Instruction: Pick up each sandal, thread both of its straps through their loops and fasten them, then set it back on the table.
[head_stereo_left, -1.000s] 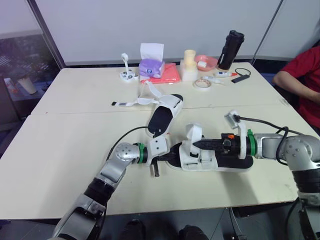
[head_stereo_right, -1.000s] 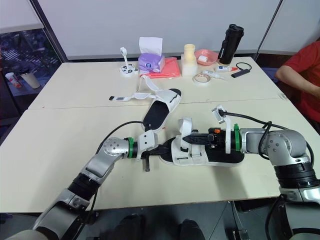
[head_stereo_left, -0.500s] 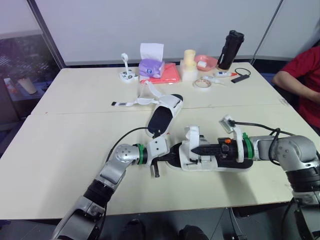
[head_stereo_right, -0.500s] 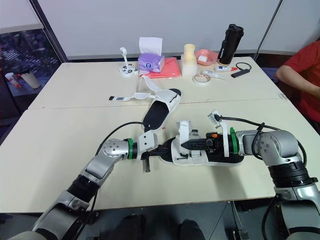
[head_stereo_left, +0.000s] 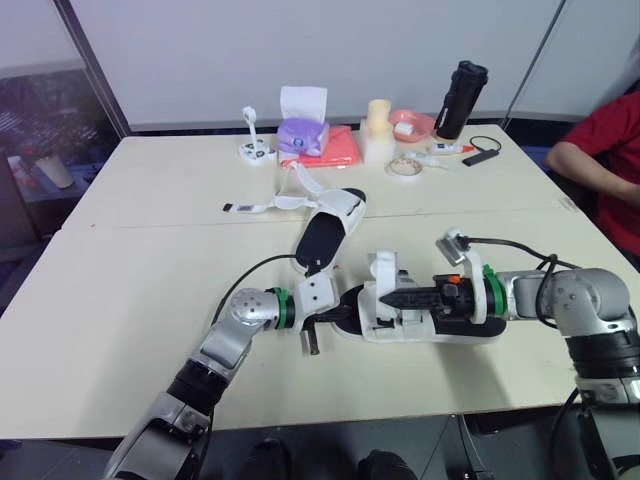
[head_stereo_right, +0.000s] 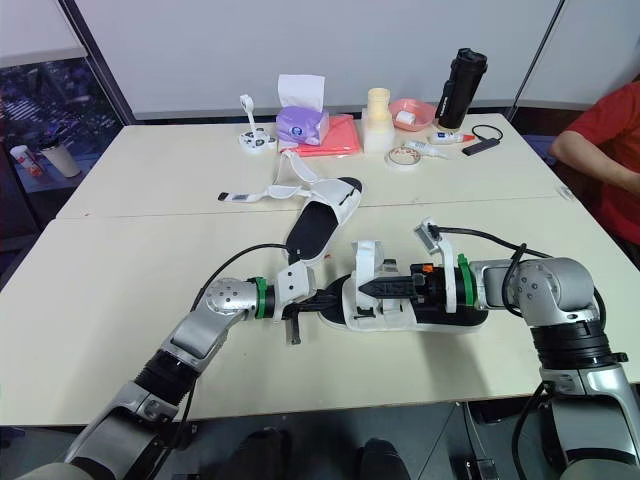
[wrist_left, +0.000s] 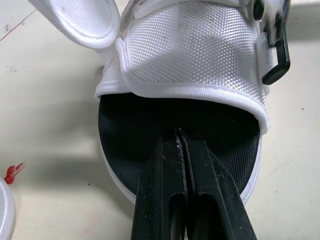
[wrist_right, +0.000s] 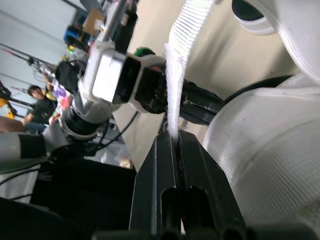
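Two sandals on the tabletop (head_stereo_left: 150, 290): near sandal (head_stereo_left: 392, 322), far sandal (head_stereo_left: 325, 238). One raised strap (wrist_right: 181, 55) on the near one. Two grippers: left gripper (head_stereo_left: 340, 315), right gripper (head_stereo_left: 390, 297). Along the far edge, one of each: tissue box (head_stereo_left: 303, 133), red folder (head_stereo_left: 338, 150), cream roll (head_stereo_left: 377, 128), pink bowl (head_stereo_left: 412, 124), black bottle (head_stereo_left: 461, 98), tape ring (head_stereo_left: 403, 169). One person's arm (head_stereo_left: 585, 160) at the right side.

The left arm (head_stereo_left: 222, 342) reaches forward and inward, its forearm held low and nearly level. The left gripper (wrist_left: 180, 134) has its two fingers pressed together, the tips lying on the toe of a sandal (wrist_left: 190, 55). The right arm (head_stereo_left: 575, 300) bends at the elbow, its forearm pointing across toward the left arm. The right gripper (wrist_right: 174, 136) pinches a white strap (wrist_right: 179, 60) between closed fingers.
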